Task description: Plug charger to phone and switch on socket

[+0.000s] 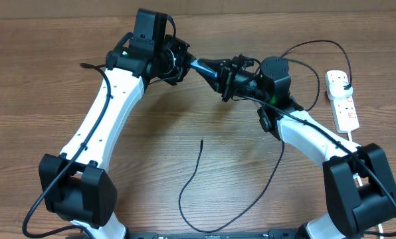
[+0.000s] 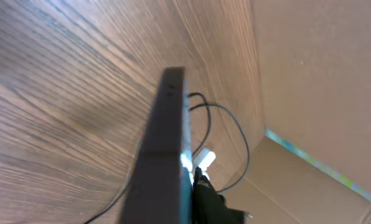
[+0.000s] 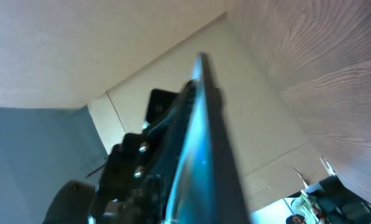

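The phone (image 1: 203,66) is held edge-on in the air at the back middle, between my two grippers. My left gripper (image 1: 183,61) is shut on its left end. My right gripper (image 1: 226,78) is opening at its right end. In the left wrist view the phone (image 2: 167,143) shows as a dark slab with a cyan edge. In the right wrist view its cyan screen (image 3: 201,155) fills the jaws. The charger cable (image 1: 191,176) lies loose on the table, its free tip (image 1: 202,141) near the middle. Its black plug (image 1: 345,82) sits in the white socket strip (image 1: 344,109) at the right.
The charger cable loops across the front of the table and up past the right arm to the strip. The strip's white cord runs down under the right arm's base (image 1: 361,186). The strip (image 2: 205,159) and cable (image 2: 235,130) also show in the left wrist view.
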### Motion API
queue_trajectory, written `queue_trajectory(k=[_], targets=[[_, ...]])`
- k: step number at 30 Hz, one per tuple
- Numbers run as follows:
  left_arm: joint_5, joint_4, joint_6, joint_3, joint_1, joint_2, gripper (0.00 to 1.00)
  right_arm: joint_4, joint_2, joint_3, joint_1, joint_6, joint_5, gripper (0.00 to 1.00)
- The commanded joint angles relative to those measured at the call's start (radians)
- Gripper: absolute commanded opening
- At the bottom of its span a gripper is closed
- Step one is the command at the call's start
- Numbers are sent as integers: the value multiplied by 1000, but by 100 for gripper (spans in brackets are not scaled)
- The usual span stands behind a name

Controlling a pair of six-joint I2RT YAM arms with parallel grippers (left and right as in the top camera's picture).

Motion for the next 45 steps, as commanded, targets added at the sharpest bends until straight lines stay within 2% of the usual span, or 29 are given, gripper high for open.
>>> queue_trajectory(k=[1, 5, 7, 11, 13, 18, 19, 23, 30, 36, 38, 42, 44, 45], targets=[[-3, -6, 26, -6, -8, 10, 4, 20, -21, 21, 1, 138, -10, 32], [-2, -6, 26, -6, -8, 10, 5, 20, -21, 21, 1, 138, -10, 38], [-2, -3, 36, -6, -7, 10, 4, 20, -21, 21, 1, 138, -10, 44], [-3, 4, 82, -6, -3, 10, 4, 20, -21, 21, 1, 138, -13, 60], [1, 4, 103, -6, 8, 10, 4, 20, -21, 21, 1, 138, -27, 74], [32, 5, 148, -6, 46, 10, 5, 19, -21, 21, 0, 134, -46, 98], [52, 5, 168, -6, 59, 10, 4, 20, -21, 21, 0, 116, -53, 100], [155, 5, 262, -6, 121, 10, 4, 18, -21, 21, -2, -14, -125, 100], [451, -6, 555, -6, 278, 10, 4, 15, -21, 21, -31, -408, -288, 100], [832, -11, 803, -6, 385, 10, 4, 17, -21, 21, -48, -472, -371, 100], [927, -92, 970, -6, 414, 10, 4, 23, -21, 21, -48, -563, -393, 100], [845, -248, 1118, -6, 422, 10, 4, -3, -21, 21, -47, -643, -404, 100], [749, -341, 1143, -6, 422, 10, 4, -10, -21, 21, -47, -648, -402, 100], [676, -395, 1184, -6, 422, 10, 5, -10, -23, 22, -47, -703, -389, 100]])
